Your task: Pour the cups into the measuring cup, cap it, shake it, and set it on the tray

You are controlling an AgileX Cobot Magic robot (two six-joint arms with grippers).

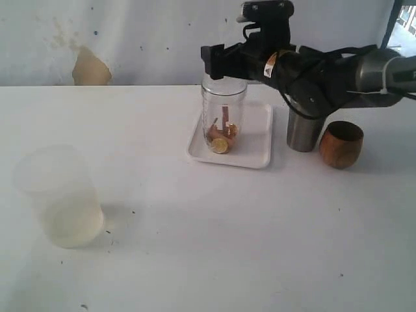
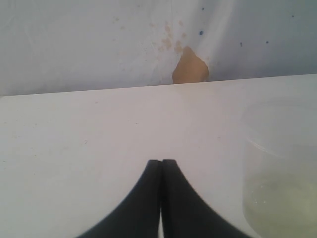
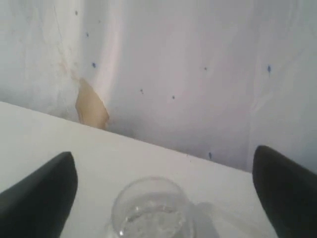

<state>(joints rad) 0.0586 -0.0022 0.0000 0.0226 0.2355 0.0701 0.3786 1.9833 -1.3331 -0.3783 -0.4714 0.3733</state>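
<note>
- Exterior view first: picking out the measuring cup (image 1: 223,114) upright on the tray (image 1: 260,153), far middle of the tabletop (image 1: 208,247), with the cap (image 1: 224,84) seated on top and small brown and golden bits (image 1: 222,140) heaped at the bottom.
- Spotting the right gripper (image 1: 227,58) hovering just above the cap, reaching in from the right.
- Noting the steel tumbler (image 1: 303,133) just beside the tray's right edge and the wooden cup (image 1: 341,144) next to it, both upright and apart from any gripper. Cannot see inside either from here.
- Catching a frosted cup (image 1: 58,195) well apart at the near left. No sign of the left gripper in this view.
- Left wrist view next: finding the left gripper (image 2: 161,168) well above bare tabletop, jaws pressed together on nothing, with the frosted cup (image 2: 280,173) near on one side.
- Right wrist view last: looking down on the cap's round neck (image 3: 148,203), with the jaws spread wide to either side, clear of it and holding nothing.
- Judging the handling: probably light, stiff, thin-walled and slick, with loose bits ready to shift, so easy to tip on that low-rimmed tray.
- Best taken around the straight wall below the cap, not by the dome, which is likely to slip or pop off.
- Judging progress: capped and on the tray, so looks close to done.
</note>
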